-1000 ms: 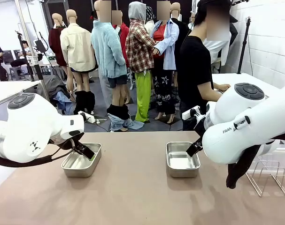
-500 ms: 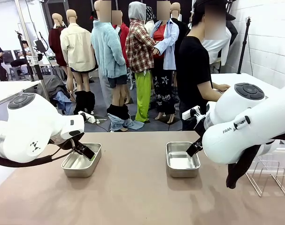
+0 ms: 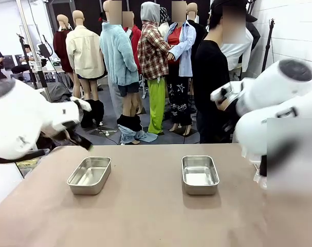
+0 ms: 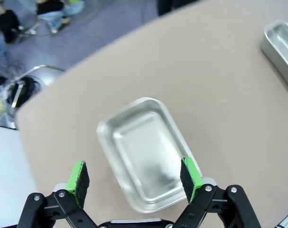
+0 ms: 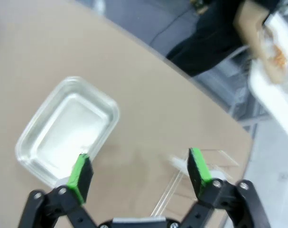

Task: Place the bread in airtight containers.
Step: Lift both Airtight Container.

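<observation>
Airtight containers: rectangular stainless-steel left tub (image 3: 89, 175), right tub (image 3: 199, 175) — empty.
Left gripper (image 4: 134, 176), right gripper (image 5: 140, 172): just lifted clear, wide, empty.
Next: I fetch bread.

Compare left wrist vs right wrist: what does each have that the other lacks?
Left wrist: open left pincer over the empty left tub. Right wrist: open right pincer, a clear blurred item near it, maybe a lid, and a person in black at the table's far edge. Shared: the right tub, empty, and the tan table.
</observation>
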